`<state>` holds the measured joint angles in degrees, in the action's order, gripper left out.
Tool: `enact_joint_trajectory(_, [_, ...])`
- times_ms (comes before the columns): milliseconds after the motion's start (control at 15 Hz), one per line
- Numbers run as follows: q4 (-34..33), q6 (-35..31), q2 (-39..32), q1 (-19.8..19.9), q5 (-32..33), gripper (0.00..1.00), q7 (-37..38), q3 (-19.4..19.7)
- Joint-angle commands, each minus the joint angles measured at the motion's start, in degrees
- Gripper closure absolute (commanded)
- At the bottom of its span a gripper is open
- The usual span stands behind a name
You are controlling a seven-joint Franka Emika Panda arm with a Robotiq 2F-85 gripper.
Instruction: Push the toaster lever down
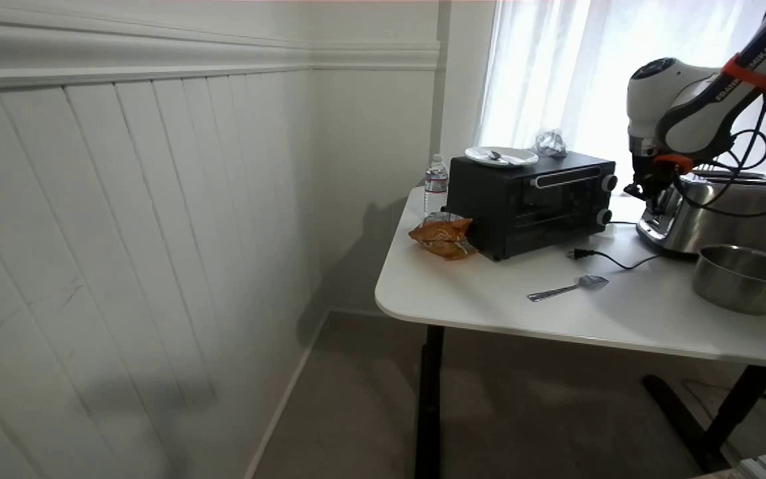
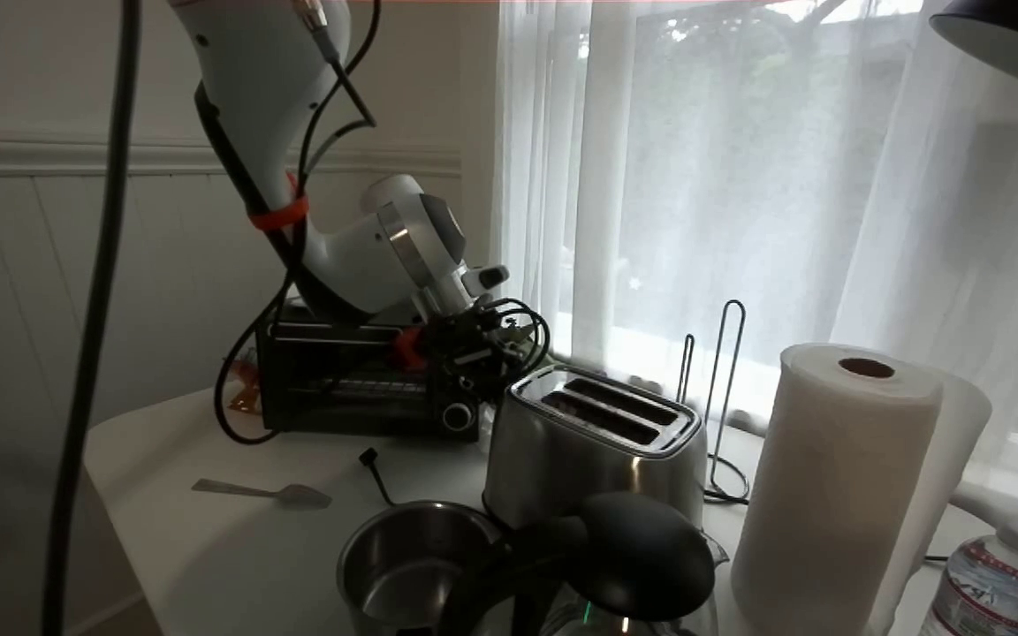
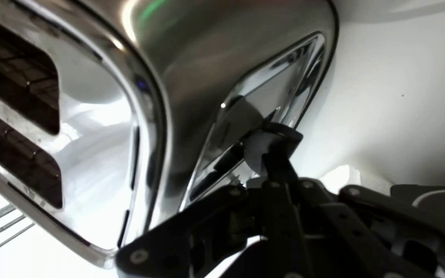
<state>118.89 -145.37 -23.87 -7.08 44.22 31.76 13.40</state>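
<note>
Wrist view: the lever [image 3: 259, 144] on the end panel [image 3: 272, 88] of the toaster [image 3: 207, 50] sits at 11 o'clock from the gripper [image 3: 279, 164]; contact apparent. Jaws clenched, nothing evident between. Lever appears low; push judged well advanced. Latching unconfirmed; withdrawal remains.

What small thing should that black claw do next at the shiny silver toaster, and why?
Probably ease the shut black gripper gently downward: in the wrist view it overlaps the dark, rounded lever on the shiny silver toaster, though contact isn't clear.
</note>
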Motion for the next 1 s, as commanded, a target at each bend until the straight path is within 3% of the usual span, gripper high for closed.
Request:
enact_joint_trajectory(0, [1.02, -2.22, -1.27, 0.74, 6.64, 1.0, -0.54, 0.46])
enact_joint_trajectory(400, [2.86, -1.83, -1.26, 2.43, 9.89, 1.0, -1.91, -1.2])
enact_joint_trajectory(933, [5.1, -1.6, -0.92, 5.75, 2.65, 1.0, -8.11, -5.2])
